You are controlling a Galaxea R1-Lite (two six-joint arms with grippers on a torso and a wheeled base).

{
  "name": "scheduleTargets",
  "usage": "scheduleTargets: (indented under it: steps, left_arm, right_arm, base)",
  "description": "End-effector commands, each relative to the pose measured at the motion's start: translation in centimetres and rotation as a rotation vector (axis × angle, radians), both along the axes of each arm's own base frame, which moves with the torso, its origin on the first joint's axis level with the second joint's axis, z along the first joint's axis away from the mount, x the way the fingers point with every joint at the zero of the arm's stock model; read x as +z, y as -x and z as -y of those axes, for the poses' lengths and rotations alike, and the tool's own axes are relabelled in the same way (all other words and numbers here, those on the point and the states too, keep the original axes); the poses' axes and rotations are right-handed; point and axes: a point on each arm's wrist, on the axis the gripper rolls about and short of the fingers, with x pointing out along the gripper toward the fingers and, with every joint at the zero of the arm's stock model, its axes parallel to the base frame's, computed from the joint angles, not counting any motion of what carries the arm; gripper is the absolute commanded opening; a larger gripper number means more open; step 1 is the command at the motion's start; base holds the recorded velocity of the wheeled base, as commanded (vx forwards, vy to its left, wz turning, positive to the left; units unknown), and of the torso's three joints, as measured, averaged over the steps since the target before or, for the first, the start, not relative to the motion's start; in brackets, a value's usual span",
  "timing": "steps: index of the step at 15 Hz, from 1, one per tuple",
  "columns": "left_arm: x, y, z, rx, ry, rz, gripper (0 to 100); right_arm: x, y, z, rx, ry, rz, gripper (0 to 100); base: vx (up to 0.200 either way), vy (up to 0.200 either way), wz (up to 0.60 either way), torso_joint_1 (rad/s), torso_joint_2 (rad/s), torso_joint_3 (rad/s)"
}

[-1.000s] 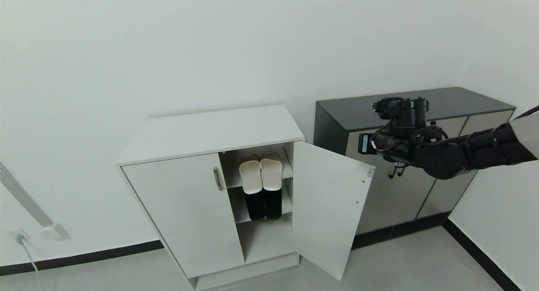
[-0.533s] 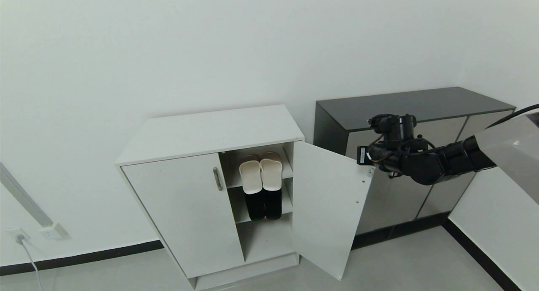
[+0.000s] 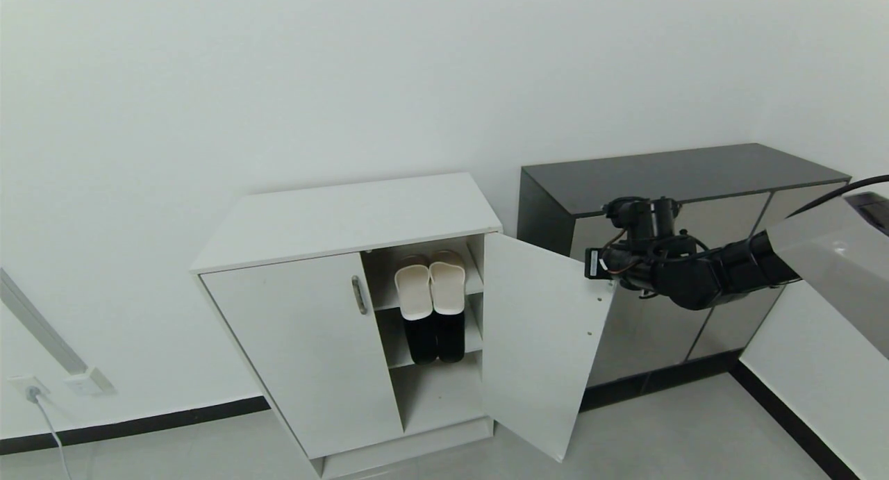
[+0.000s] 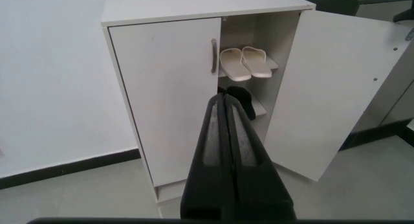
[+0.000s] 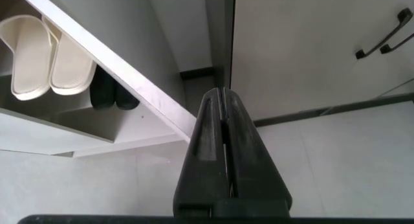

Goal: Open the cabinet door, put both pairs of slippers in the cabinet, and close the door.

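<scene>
While the door [image 3: 542, 327] stands open, cabinet [image 3: 333, 219]: white slippers [image 3: 430, 289] are shelved above black slippers [image 3: 436, 337].
Door: may be left ajar if the right gripper [image 5: 224, 98], closed and empty by its top corner, is slid off.
Left gripper [image 4: 223, 101]: closed, empty, facing the cabinet.
Right wrist view: closure is settled, unclear from the head.

- Head view: high and well back, looking down at the cabinet [image 3: 333, 223] front.
- Left wrist view: lower, facing that front.
- Right wrist view: close beside the open door [image 5: 152, 106]; all three share the cream slippers [image 3: 430, 289].
</scene>
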Motion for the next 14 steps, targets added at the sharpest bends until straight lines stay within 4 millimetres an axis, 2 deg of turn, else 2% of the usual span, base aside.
scheduleTargets:
  steps: [1,4,9,12,14]
  left_arm:
    - [0.0,0.0,0.0,0.000,0.000,-0.001,0]
    - [0.0,0.0,0.0,0.000,0.000,-0.001,0]
    - [0.0,0.0,0.0,0.000,0.000,-0.001,0]
    - [0.0,0.0,0.0,0.000,0.000,-0.001,0]
    - [0.0,0.0,0.0,0.000,0.000,-0.001,0]
  right_arm:
    - [0.1,0.1,-0.1,0.003,0.000,0.000,0]
    - [0.1,0.8,-1.1,0.024,0.002,-0.006,0]
    - [1.0,4.2,-4.5,0.124,0.007,-0.015,0]
    - [0.7,7.5,-8.0,0.223,-0.025,-0.058,0]
    - [1.3,8.8,-9.6,0.268,-0.039,-0.045,0]
  base:
    - [0.000,0.000,0.00,0.000,0.00,0.000]
    - [0.000,0.000,0.00,0.000,0.00,0.000]
    - [0.000,0.000,0.00,0.000,0.00,0.000]
    - [0.000,0.000,0.00,0.000,0.00,0.000]
    - [0.000,0.000,0.00,0.000,0.00,0.000]
